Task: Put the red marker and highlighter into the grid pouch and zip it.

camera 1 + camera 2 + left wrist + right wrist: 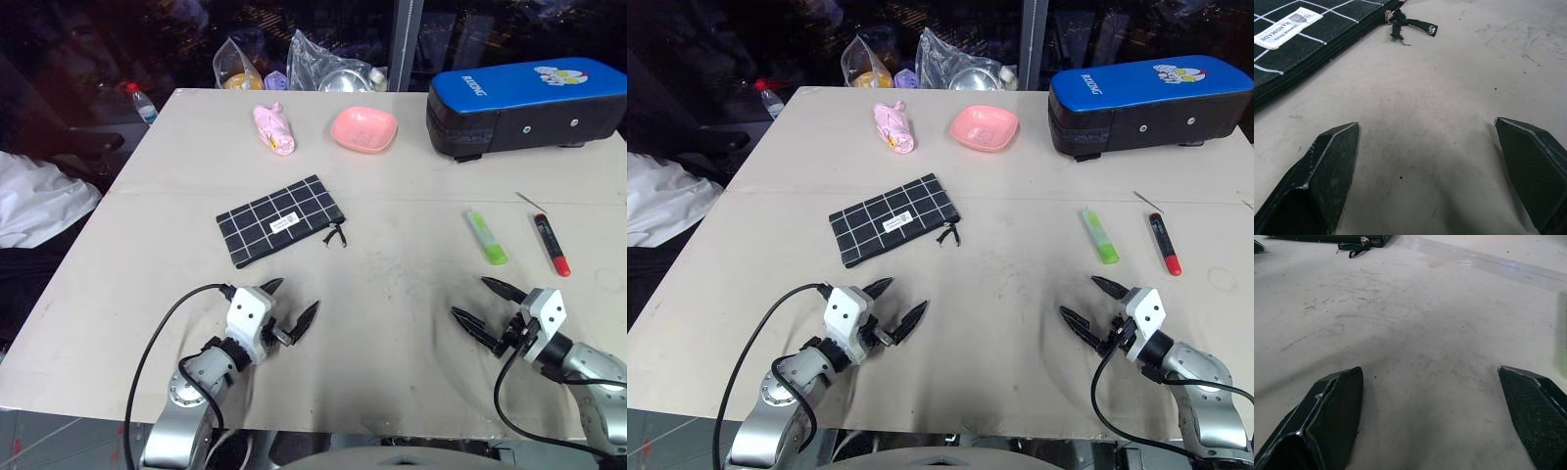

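I have both hands low over the near edge of the desk [411,323], the left hand [292,301] and right hand [482,305] each spread wide with nothing between the fingers. The grid pouch [281,220] lies flat ahead of my left hand, its zipper looking closed as far as I can judge from the left wrist view. The highlighter [486,236] and red marker [552,244] lie side by side, apart, beyond my right hand.
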Action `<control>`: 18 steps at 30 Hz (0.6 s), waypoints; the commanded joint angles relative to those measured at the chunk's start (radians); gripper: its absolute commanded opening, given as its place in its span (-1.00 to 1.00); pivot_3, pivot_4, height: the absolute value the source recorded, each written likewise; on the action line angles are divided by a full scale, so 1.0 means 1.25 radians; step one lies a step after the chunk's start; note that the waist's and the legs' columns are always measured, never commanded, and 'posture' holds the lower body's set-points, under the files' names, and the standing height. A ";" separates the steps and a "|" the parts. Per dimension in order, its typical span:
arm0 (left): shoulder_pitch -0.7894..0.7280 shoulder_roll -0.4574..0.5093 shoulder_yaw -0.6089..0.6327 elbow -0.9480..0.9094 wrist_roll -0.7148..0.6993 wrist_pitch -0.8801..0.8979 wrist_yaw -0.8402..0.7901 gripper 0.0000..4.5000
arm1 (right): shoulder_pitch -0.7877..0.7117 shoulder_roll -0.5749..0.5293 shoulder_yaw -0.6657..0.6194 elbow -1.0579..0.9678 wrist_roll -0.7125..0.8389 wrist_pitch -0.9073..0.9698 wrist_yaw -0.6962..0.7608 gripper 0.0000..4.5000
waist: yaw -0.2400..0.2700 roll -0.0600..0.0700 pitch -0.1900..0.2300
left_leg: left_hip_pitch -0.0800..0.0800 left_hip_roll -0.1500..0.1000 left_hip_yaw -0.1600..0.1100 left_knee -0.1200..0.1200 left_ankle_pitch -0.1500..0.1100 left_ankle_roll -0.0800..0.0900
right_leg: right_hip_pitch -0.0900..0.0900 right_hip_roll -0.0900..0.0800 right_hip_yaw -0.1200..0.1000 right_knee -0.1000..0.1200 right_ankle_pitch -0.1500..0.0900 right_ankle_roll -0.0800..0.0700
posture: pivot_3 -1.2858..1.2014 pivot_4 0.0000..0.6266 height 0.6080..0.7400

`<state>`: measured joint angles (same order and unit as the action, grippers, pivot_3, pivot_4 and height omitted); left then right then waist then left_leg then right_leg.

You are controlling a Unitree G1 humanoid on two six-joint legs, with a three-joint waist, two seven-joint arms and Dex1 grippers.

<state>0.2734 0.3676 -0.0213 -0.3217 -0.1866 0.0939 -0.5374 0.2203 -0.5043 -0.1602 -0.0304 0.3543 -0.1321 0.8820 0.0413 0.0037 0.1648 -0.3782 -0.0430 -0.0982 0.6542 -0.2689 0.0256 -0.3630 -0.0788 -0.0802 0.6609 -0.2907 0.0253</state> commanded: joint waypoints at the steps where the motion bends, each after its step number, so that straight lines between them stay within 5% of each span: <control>1: 0.002 -0.009 -0.017 0.018 0.005 -0.029 -0.003 1.00 | 0.023 -0.009 -0.008 -0.004 0.000 0.004 0.002 0.97 | 0.000 0.000 0.000 | 0.000 0.000 0.000 0.000 0.000 0.000 | 0.000 0.000 0.000 0.000 0.000 0.000 | 0.03 -0.52 0.95; 18: 0.043 0.017 0.033 0.022 -0.032 -0.104 -0.044 1.00 | -0.003 -0.021 0.002 -0.027 0.035 0.036 0.020 0.97 | -0.001 0.000 0.000 | 0.000 0.000 0.002 0.000 0.000 0.001 | 0.000 0.000 0.002 0.000 0.000 0.000 | 0.03 -0.52 0.95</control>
<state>0.3178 0.3693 -0.0136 -0.2838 -0.2005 -0.0295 -0.5800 0.2099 -0.5250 -0.1603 -0.0346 0.3691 -0.1113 0.8941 0.0398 0.0042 0.1645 -0.3780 -0.0430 -0.0958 0.6542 -0.2693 0.0262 -0.3634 -0.0789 -0.0779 0.6605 -0.2907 0.0253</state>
